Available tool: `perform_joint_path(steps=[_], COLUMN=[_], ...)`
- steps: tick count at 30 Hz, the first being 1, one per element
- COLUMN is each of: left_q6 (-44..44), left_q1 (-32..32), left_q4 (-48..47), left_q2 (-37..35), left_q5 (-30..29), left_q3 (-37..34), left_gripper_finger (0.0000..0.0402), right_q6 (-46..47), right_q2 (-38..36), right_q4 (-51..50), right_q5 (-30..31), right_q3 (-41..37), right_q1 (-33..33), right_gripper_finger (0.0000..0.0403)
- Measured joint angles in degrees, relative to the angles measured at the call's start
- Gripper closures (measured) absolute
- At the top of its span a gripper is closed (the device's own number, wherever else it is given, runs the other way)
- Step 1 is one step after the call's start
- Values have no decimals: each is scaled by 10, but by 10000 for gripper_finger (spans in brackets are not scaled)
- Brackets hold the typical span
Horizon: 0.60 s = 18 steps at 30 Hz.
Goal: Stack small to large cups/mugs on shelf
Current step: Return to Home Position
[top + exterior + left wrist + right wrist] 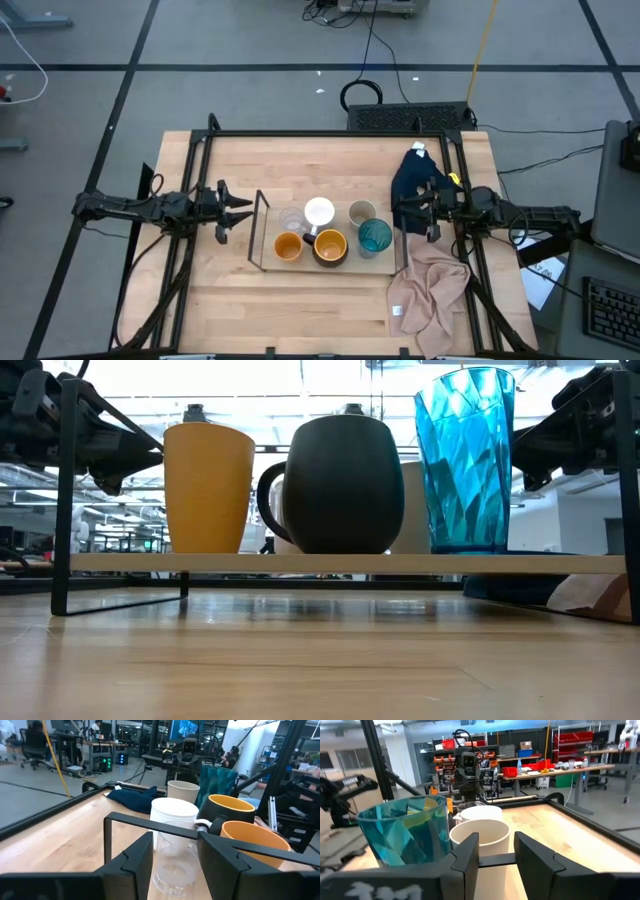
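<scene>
You have all six cups upright on the shelf (350,263), which sits mid-worktop (300,160). The row farther from the low camera runs, left to right, glass (291,220), white mug (319,212), beige cup (362,212); the nearer row runs orange cup (288,246), dark mug (330,246), teal cup (375,236); neighbours stand close together. Your left end effector (226,210) hangs just off the shelf's left end, released and empty, its fingers spread and pointing at the glass; your right end effector (405,215) hangs just off the right end, likewise released and empty, pointing at the beige and teal cups. A blue cloth (412,175) and a pink cloth (430,290) lie on the worktop beside the right arm.
</scene>
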Motion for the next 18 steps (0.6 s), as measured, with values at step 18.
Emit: perform_joint_path(steps=[18], left_q6=[87], left_q1=[0], left_q4=[-19], left_q2=[0], left_q5=[53], left_q3=[39], left_gripper_finger=[279], right_q6=[-39], right_q2=[2], right_q4=[38], right_q5=[31], right_q3=[7], right_q1=[1], right_gripper_finger=[287])
